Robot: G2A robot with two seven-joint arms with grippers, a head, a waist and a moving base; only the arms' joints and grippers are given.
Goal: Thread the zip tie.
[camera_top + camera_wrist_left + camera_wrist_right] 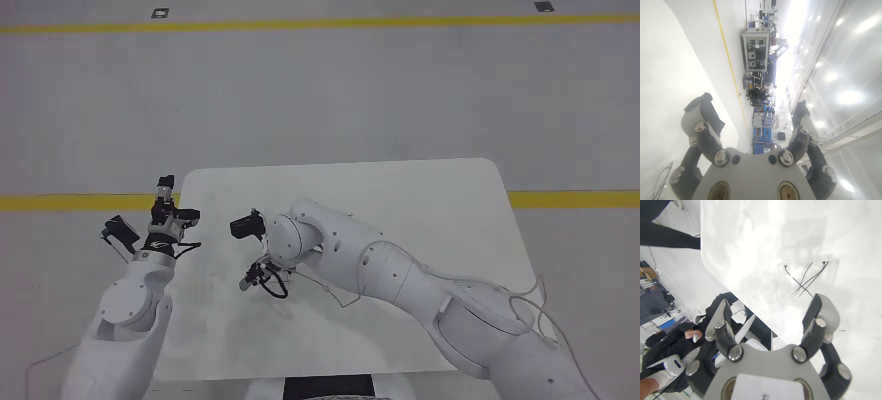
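The white table (420,200) is the biggest thing here, w/ the right arm over it and the left arm beside it. The right arm (400,275) stretches across from the robot's right side past mid-table to the table's left part. The left arm (130,300) stands at the table's left edge, wrist tipped up and pointing off toward the room.

A clear box (834,264) sits on the table just beyond the right gripper (770,300). That gripper hangs above the table surface w/ its fingers spread wide and nothing btwn them, and the ribbed pads are bare. The left gripper (753,101) is likewise spread and empty, well apart from the box.

The zip ties (801,285), a few thin black ones, lie crossed over each other inside the clear box. Their small heads are toward the far wall and their tails point at the right gripper. No gripper touches them.

Progress: prob. at the very start. No tie is out of the box, none is gripped, and each looks to lie open w/ its tail free, so no threading is done. What's left is basically everything: pull one tie out, get the head held by one gripper and the tail by the other, then feed the tail through the head.

Writing: nothing legible. A pale label (770,387) on the right gripper's mount has a dark mark cut off at the frame edge, too partial to read.
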